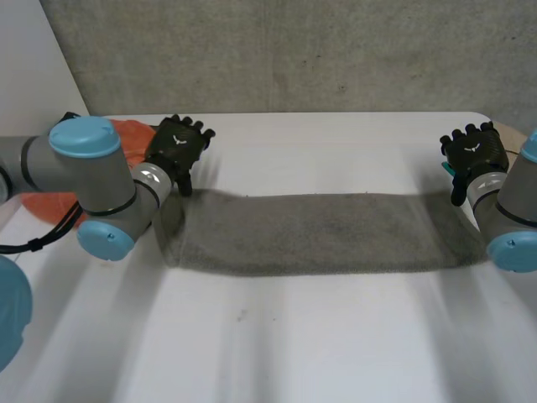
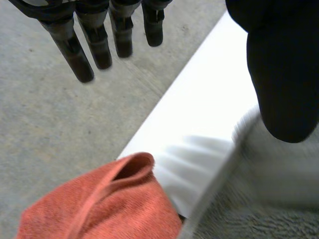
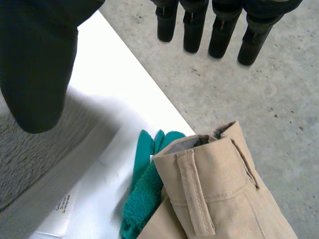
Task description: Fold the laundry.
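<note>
Grey towel (image 1: 310, 231) spread flat as one long band across the middle of the white table (image 1: 319, 336), running side to side between the two hands. Smooth on top, with its left end partly hidden behind the left arm (image 1: 92, 180).

Left hand (image 1: 178, 147) at the towel's far left corner. Seen from its own wrist: fingers (image 2: 75, 50) straight, reaching past the table edge over the concrete floor (image 2: 50, 124); thumb (image 2: 284, 74) well apart from them, over the towel's corner (contact unreadable through the smeared cloth edge). Open, clasping nothing.

Right hand (image 1: 471, 154) at the far right corner, posed much the same. Fingers (image 3: 219, 35) straight, thumb (image 3: 37, 64) wide of them and above the towel's end. Relaxed and open too.

Orange cloth (image 1: 50, 203) at the table's left edge, largely covered by the left arm in the head view; bunched and folded over itself in the left wrist view, cut off at the border.

Teal cloth (image 3: 147, 184) just beside the table's right corner, partly tucked under beige trousers (image 3: 219, 199) with a belt loop showing; both cut off. Small printed label (image 3: 62, 204) on the table near them, too small to read.
</note>
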Motion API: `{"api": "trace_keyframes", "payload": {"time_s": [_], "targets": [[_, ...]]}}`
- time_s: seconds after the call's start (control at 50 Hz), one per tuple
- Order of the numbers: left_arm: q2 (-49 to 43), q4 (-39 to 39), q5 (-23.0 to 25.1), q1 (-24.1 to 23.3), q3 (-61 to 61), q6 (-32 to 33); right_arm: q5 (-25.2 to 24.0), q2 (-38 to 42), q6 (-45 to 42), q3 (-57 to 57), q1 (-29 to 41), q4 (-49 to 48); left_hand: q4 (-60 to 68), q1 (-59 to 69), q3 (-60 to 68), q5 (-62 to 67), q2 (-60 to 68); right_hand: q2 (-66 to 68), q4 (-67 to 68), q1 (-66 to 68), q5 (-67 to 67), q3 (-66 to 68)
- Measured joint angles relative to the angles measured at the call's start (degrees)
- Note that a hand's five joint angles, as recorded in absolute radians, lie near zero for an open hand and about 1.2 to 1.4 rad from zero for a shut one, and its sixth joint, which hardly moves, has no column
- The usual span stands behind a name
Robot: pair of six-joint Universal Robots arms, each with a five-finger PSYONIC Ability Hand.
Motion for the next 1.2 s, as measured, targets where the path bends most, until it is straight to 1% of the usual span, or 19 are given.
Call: {"api": "trace_keyframes", "payload": {"time_s": [0.04,0.1,0.18,0.22,0.32,0.36,0.4,0.42,0.46,0.56,0.68,0.84,0.96,1.06,1.12,1.14,1.16,1.2], "targets": [[1.9,0.4,-0.9,-0.2,-1.4,-0.8,0.7,-0.8,1.0,0.2,0.1,0.5,-2.7,-0.2,-2.4,-1.8,-2.4,-2.2,-3.1,-1.3,-1.8,-3.1],[4.9,0.8,-2.0,-0.3,-3.6,-1.9,0.5,-2.5,2.4,1.0,0.0,1.1,-2.7,-0.2,-2.4,-1.8,-2.4,-2.3,-3.5,-1.3,-1.8,-3.3],[11.1,1.4,-3.5,-0.2,-9.0,-3.9,-1.9,-7.2,5.2,3.7,-0.7,2.4,-2.7,-0.2,-2.4,-1.8,-2.4,-2.3,-3.5,-1.3,-1.8,-3.3],[16.2,1.5,-4.5,0.0,-14.2,-5.5,-5.0,-11.4,7.0,6.4,-1.6,3.9,-2.7,-0.2,-2.4,-1.8,-2.4,-2.3,-3.5,-1.3,-1.8,-3.3],[24.1,0.2,-6.0,0.3,-24.4,-8.0,-11.4,-18.2,7.5,11.9,-4.0,8.5,-2.3,0.3,-2.1,-1.6,-2.0,-2.3,-3.5,-1.3,-1.8,-3.3],[26.8,-1.0,-6.4,0.4,-28.9,-9.0,-14.0,-20.4,6.7,14.1,-5.3,11.1,1.7,5.5,1.6,1.7,1.9,-2.3,-3.5,-1.3,-1.8,-3.3],[27.8,-1.7,-6.4,0.4,-30.9,-9.5,-15.2,-21.3,6.1,15.2,-6.0,12.6,6.9,11.3,6.5,6.7,6.9,-2.2,-3.4,-1.3,-1.8,-3.2],[29.1,-2.7,-6.4,0.6,-34.0,-10.4,-17.1,-22.6,4.8,17.1,-7.2,15.0,7.7,11.9,7.3,7.5,7.7,-2.1,-3.3,-1.1,-1.6,-3.0],[30.0,-3.9,-6.0,0.7,-37.6,-11.9,-19.2,-23.6,3.0,19.5,-8.6,17.7,9.2,12.7,9.0,9.1,9.1,0.2,-1.0,-0.6,0.4,-0.8],[28.8,-4.4,-4.5,1.4,-41.7,-14.8,-22.5,-24.1,-0.5,24.5,-11.4,20.0,11.3,14.5,10.9,11.3,11.0,3.0,2.1,3.0,3.5,2.3],[25.0,-2.4,-3.5,2.8,-42.0,-16.9,-24.6,-22.8,-1.2,29.3,-14.4,15.4,15.4,18.6,15.0,15.1,15.1,4.1,3.4,4.2,5.0,3.7],[20.6,3.2,-3.5,3.8,-40.5,-18.3,-25.7,-20.3,-0.2,32.2,-16.2,9.2,19.4,23.0,19.0,19.1,19.1,5.5,5.8,6.8,7.6,6.1],[18.6,7.3,-2.9,3.6,-39.8,-18.6,-25.9,-19.6,0.1,33.0,-16.3,7.5,24.0,27.6,23.6,23.4,23.8,5.5,5.8,6.8,7.9,6.1],[17.0,8.2,-2.3,3.3,-38.7,-18.6,-25.8,-19.6,0.2,33.3,-16.0,7.0,27.4,31.3,27.3,26.7,27.5,6.9,6.7,7.9,8.5,6.8],[15.8,7.7,-2.0,3.3,-37.6,-18.5,-25.7,-19.8,0.5,33.3,-16.0,6.7,35.6,40.2,35.3,34.8,35.7,6.9,6.7,7.9,8.5,6.8],[15.5,7.4,-2.0,3.3,-37.3,-18.5,-25.8,-19.8,0.6,33.3,-16.0,6.7,35.6,40.2,35.3,34.8,35.7,6.9,6.7,7.9,8.5,6.8],[15.2,6.9,-2.1,3.4,-36.9,-18.4,-25.8,-19.9,0.8,33.3,-16.0,6.6,47.3,52.0,46.2,46.3,47.8,6.9,6.7,7.9,8.5,6.8],[15.0,5.9,-2.4,3.6,-36.3,-17.9,-25.8,-19.9,1.0,33.1,-16.1,6.6,52.2,54.7,50.7,50.5,52.4,6.9,6.7,7.9,8.4,6.8]]}}
